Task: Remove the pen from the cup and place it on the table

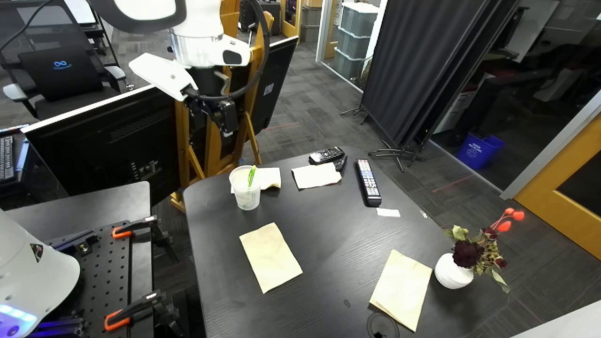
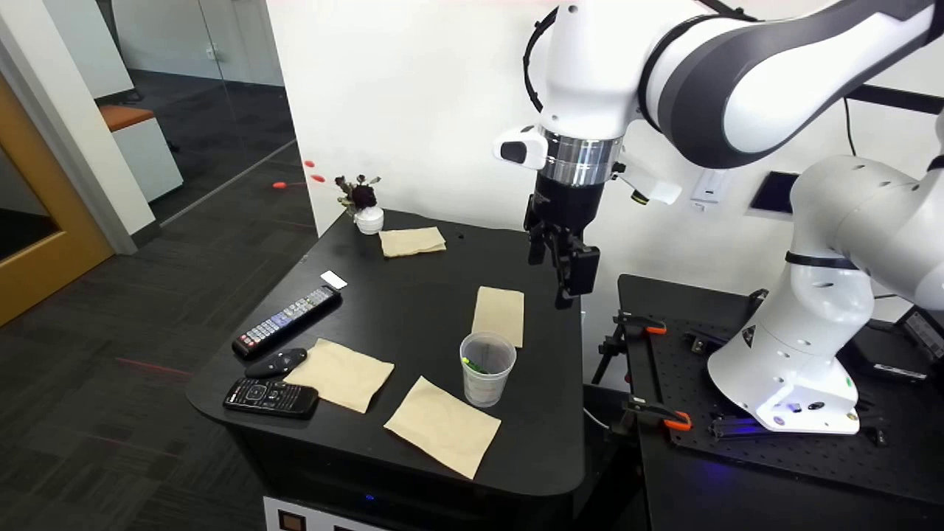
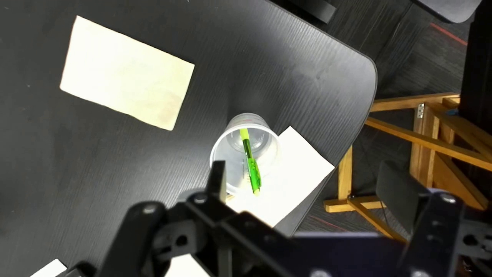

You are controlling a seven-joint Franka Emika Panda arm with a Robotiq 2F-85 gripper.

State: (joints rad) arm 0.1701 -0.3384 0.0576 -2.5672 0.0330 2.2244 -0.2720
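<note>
The green pen (image 1: 251, 176) leans inside the white translucent cup (image 1: 247, 198), its tip at the rim. The cup stands upright near a rounded corner of the dark table (image 1: 328, 225). In an exterior view, only part of the pen (image 2: 475, 366) shows inside the cup (image 2: 484, 389). In the wrist view the pen (image 3: 251, 165) lies slantwise across the cup mouth, with the cup (image 3: 231, 156) partly behind one finger. My gripper (image 3: 307, 184) is open and empty, its fingers wide apart. It is above the table and apart from the cup in both exterior views (image 1: 219, 117) (image 2: 558, 271).
Several tan paper sheets (image 1: 271, 257) lie on the table, one beside the cup (image 2: 444, 428). Remotes (image 1: 368, 183) (image 2: 271, 398) and a small white card (image 1: 388, 212) lie farther along. A white vase with flowers (image 1: 453, 271) stands at the far end. A wooden easel (image 1: 213, 155) stands beyond the table edge.
</note>
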